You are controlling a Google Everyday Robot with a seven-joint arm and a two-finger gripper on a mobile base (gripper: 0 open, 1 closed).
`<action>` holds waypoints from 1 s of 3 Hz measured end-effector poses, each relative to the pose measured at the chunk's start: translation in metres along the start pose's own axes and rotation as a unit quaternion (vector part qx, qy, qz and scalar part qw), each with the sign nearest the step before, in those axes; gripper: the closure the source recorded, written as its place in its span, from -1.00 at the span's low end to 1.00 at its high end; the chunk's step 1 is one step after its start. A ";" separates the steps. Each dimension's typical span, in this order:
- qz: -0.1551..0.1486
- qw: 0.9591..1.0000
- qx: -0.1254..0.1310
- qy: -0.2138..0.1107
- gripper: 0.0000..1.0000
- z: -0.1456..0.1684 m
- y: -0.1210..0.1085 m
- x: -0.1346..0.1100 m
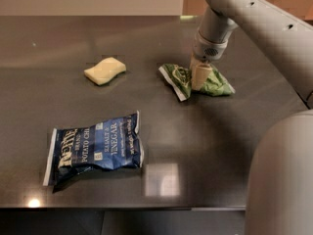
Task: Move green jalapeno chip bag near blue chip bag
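The green jalapeno chip bag [177, 78] lies on the dark table [210, 141] at the right of the middle, crumpled and bunched up around my gripper. My gripper [199, 78] points straight down onto the bag's middle, and its cream fingers are closed on the bag. The blue chip bag [95, 148], navy with white lettering, lies flat at the front left, well apart from the green bag.
A pale yellow sponge [104, 70] lies at the back left of the green bag. My grey arm [254, 18] comes in from the upper right, and the robot's body [281, 180] fills the lower right corner. The table's front edge runs along the bottom.
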State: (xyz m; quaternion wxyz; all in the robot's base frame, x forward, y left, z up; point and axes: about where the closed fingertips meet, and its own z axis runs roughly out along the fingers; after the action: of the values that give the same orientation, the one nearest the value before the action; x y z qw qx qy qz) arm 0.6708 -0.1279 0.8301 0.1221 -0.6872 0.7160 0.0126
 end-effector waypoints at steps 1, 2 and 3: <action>0.000 1.000 0.000 0.000 1.00 -0.002 0.000 -0.001; -0.017 0.999 -0.013 -0.038 1.00 -0.039 0.035 -0.011; -0.033 0.995 -0.032 -0.083 1.00 -0.076 0.078 -0.019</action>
State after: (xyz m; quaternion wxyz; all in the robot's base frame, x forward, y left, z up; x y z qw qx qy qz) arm 0.5819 -0.1190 0.8954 0.1591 -0.7104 0.6798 0.0888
